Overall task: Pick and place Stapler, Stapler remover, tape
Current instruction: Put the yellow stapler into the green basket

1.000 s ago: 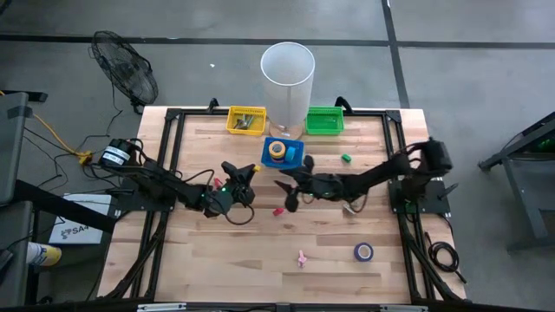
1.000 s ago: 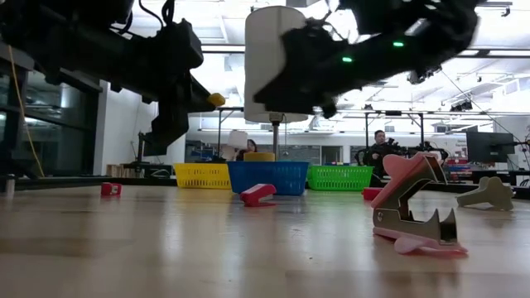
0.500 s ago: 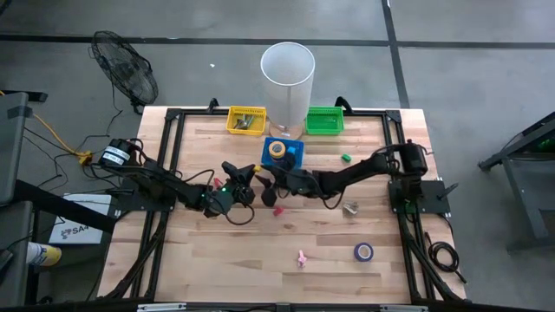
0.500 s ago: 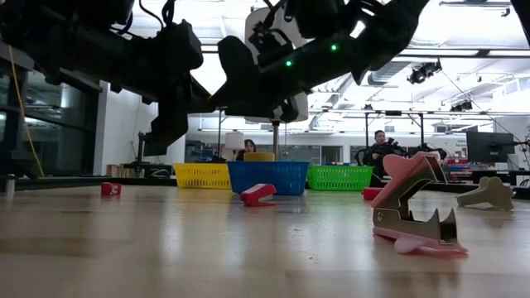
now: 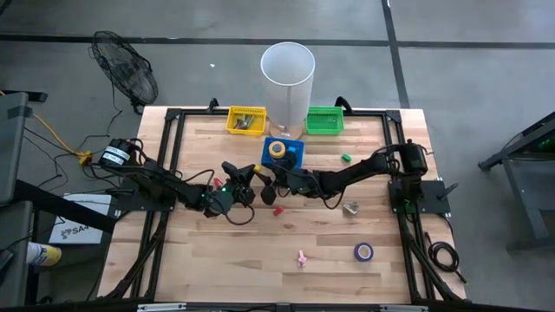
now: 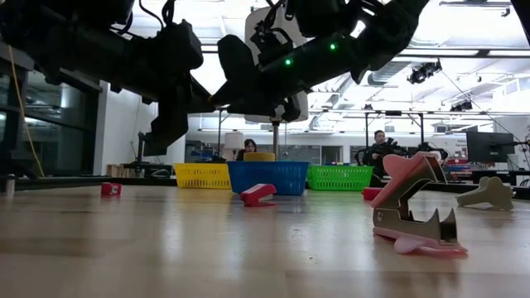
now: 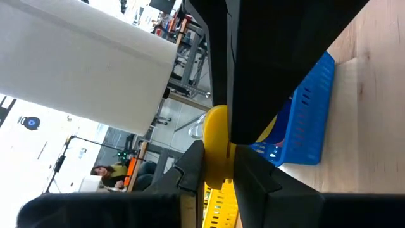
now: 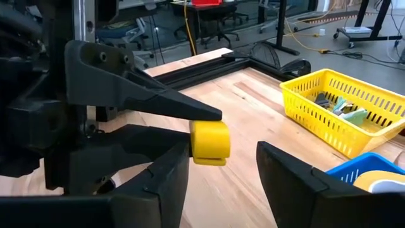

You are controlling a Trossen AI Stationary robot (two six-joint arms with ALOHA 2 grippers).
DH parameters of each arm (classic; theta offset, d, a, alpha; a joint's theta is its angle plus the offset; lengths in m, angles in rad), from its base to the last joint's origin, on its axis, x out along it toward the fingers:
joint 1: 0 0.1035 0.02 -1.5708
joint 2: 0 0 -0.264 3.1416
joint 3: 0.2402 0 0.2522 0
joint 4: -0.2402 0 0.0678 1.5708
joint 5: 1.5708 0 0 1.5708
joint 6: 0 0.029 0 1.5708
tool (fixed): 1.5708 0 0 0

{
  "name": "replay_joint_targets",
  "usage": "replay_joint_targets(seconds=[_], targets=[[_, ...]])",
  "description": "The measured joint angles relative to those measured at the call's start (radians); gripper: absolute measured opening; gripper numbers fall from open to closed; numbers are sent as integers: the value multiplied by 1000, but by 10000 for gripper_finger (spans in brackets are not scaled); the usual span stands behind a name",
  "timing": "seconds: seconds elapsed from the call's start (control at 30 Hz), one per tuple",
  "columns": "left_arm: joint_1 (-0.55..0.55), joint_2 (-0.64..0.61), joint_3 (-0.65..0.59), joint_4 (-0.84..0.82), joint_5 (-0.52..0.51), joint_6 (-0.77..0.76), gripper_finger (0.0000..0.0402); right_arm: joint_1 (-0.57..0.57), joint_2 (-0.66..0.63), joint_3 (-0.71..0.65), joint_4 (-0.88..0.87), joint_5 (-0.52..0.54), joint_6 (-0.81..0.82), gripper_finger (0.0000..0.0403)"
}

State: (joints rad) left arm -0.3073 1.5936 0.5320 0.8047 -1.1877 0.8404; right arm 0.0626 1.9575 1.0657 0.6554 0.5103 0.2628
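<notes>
Right tool (image 5: 268,179) now swung left, fingers spread beside left tool (image 5: 245,178) clenched on yellow stapler (image 8: 209,142).

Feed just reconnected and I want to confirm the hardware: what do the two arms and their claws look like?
Both arms are black, slim and jointed, left arm and right arm. Each wrist shows a small green light. A black cable loops beside the left claw. The right claw has two broad, tapered matte-black fingers, and the left claw's fingers are the same flat dark wedges.
</notes>
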Motion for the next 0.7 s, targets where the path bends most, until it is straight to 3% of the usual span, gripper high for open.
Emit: replay_joint_targets(seconds=[0.7], targets=[[0, 0, 0, 0, 26, -9, 49, -19, -2, -1, 32, -98, -44, 145]])
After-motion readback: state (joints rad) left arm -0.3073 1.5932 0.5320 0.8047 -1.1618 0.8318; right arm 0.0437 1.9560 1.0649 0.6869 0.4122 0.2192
